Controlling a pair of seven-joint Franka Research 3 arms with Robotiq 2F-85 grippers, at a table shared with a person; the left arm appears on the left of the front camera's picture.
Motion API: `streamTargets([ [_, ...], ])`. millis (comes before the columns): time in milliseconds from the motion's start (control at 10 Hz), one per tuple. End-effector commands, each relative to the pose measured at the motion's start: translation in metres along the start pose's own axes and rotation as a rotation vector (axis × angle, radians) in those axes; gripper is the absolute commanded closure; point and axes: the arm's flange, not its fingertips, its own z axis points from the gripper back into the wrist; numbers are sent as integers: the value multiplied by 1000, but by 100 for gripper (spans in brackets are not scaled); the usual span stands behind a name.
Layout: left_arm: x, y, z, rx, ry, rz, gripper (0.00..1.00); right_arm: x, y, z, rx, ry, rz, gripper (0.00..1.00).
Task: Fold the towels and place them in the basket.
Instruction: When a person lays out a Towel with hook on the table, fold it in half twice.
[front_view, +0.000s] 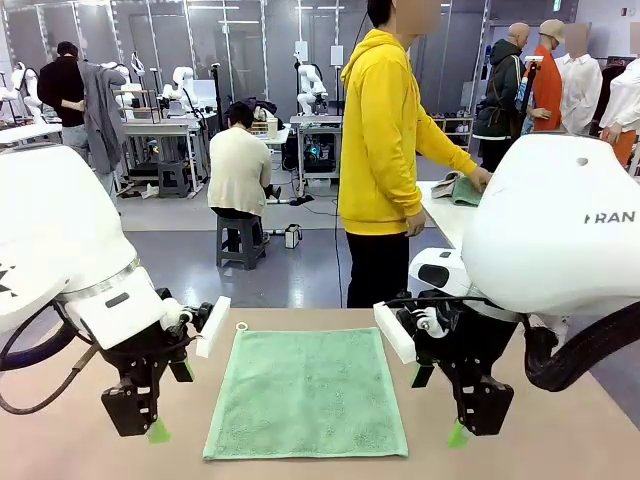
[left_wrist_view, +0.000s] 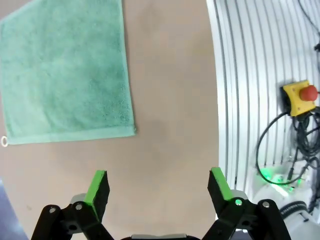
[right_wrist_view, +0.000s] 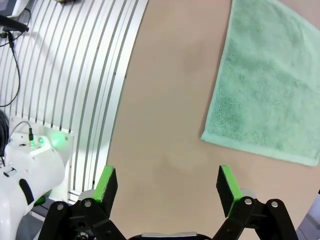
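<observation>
A mint green towel (front_view: 308, 392) lies flat and unfolded on the tan table (front_view: 570, 445), its small white loop (front_view: 241, 326) at the far left corner. My left gripper (front_view: 170, 402) hangs just off the towel's left edge, open and empty. Open and empty too, my right gripper (front_view: 438, 405) hangs just off the right edge. In the left wrist view the towel (left_wrist_view: 65, 75) lies up and left of the open gripper (left_wrist_view: 159, 187). The right wrist view has the towel (right_wrist_view: 272, 85) at the upper right, beyond the open gripper (right_wrist_view: 167, 187). The basket is out of view.
A person in a yellow hoodie (front_view: 385, 130) stands at the table's far side, one hand on folded cloth (front_view: 460, 188) on a white table to the right. A ribbed metal base (left_wrist_view: 250, 75) with a red stop button (left_wrist_view: 302, 96) borders the table's near edge.
</observation>
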Motion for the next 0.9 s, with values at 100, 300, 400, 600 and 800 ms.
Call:
streamTargets([
  [100, 0, 0, 0, 0, 0, 0, 0, 0, 0, 0, 0, 0, 0, 0],
  [300, 9, 16, -40, -55, 2, 53, 0, 27, -20, -30, 26, 28, -13, 0],
  [400, 7, 26, -65, -54, 26, 80, 0, 28, -26, -44, 40, 62, -54, 0],
  [600, 9, 27, -91, -100, 21, 103, 0, 26, -30, -65, 68, 74, -115, 0],
  [800, 6, 27, -108, -98, 42, 134, 0, 21, -34, -87, 56, 86, -166, 0],
])
